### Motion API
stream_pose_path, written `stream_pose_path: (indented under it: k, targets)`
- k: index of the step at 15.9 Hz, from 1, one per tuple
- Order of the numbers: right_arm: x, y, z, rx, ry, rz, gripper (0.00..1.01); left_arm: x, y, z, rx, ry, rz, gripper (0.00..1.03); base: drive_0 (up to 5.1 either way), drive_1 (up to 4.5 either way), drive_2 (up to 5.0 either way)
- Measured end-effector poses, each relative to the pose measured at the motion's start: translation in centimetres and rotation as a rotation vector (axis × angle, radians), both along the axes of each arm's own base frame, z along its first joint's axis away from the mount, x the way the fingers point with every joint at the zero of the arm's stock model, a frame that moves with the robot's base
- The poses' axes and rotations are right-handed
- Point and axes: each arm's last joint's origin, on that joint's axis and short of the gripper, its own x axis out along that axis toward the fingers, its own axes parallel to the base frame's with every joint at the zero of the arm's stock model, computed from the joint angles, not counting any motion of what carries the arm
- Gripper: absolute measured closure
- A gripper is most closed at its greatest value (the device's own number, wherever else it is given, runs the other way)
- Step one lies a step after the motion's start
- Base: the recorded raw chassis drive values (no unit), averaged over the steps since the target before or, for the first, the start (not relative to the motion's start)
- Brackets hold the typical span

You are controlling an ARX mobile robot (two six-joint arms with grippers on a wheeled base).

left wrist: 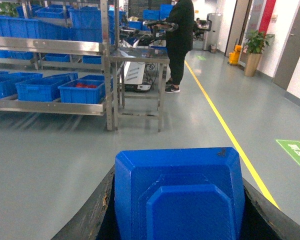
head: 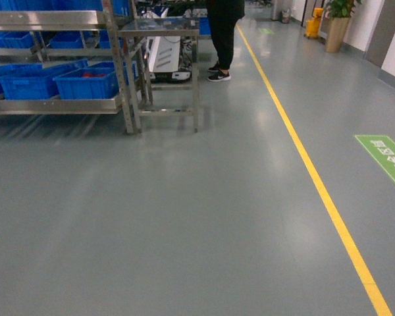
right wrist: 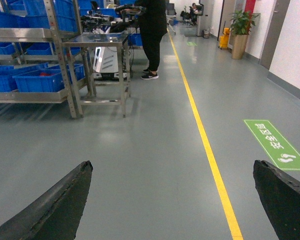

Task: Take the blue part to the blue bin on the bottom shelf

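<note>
Gripping the blue part (left wrist: 179, 195) between the fingers of the left gripper (left wrist: 180, 220), low at 6 o'clock in the left wrist view; right gripper (right wrist: 175, 200) spread wide, holding nothing. Looks like rigid moulded plastic, probably light, smooth-faced and likely a little slippery; best clamped across the flat side walls, as now. Glossy saturated blue, bevelled corners, a raised stepped panel on the top face, one small dark scuff near a far corner. Far off at 10 o'clock, blue bin (left wrist: 83, 91) on the bottom shelf (left wrist: 47, 106).
</note>
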Motion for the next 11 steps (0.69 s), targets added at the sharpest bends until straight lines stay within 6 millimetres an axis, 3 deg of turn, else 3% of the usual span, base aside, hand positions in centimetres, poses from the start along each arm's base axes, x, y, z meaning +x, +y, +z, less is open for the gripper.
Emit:
stream_pose_path:
  k: [11]
  targets:
    - [0.00,0.00,-0.01,0.000,0.001,0.000,0.03,0.00,0.00,0.04,-0.001,-0.003,0.000,0.59,0.0,4.06,-4.2]
